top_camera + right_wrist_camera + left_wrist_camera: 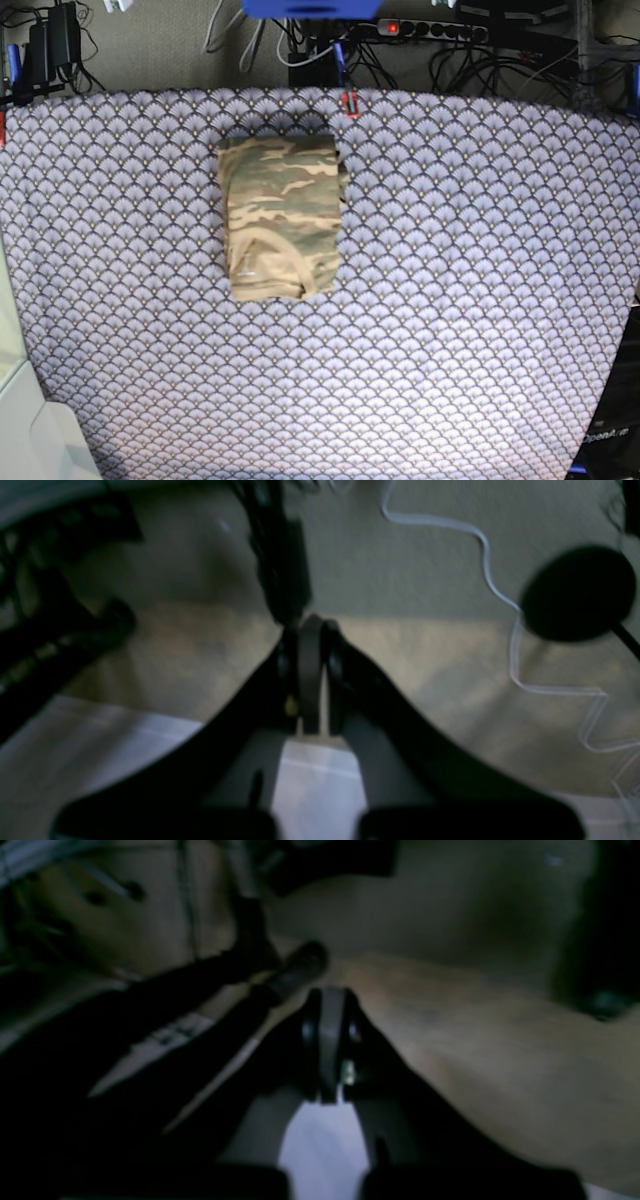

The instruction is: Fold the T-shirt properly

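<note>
Both claws read as pressed shut and empty on my wrist feeds: the left gripper (330,1040) and right gripper (312,672) each sit mid-frame over what looks like bare floor, though the blur leaves me unsure. Only their tips show in the base view, where the T-shirt (282,217) lies folded, upper centre-left on the purple cloth (480,300).

- The surface (480,300) wore a purple scale-patterned cloth (150,330) across its whole top.
- The T-shirt (281,217) lay folded on it, toward eleven o'clock from centre.
</note>
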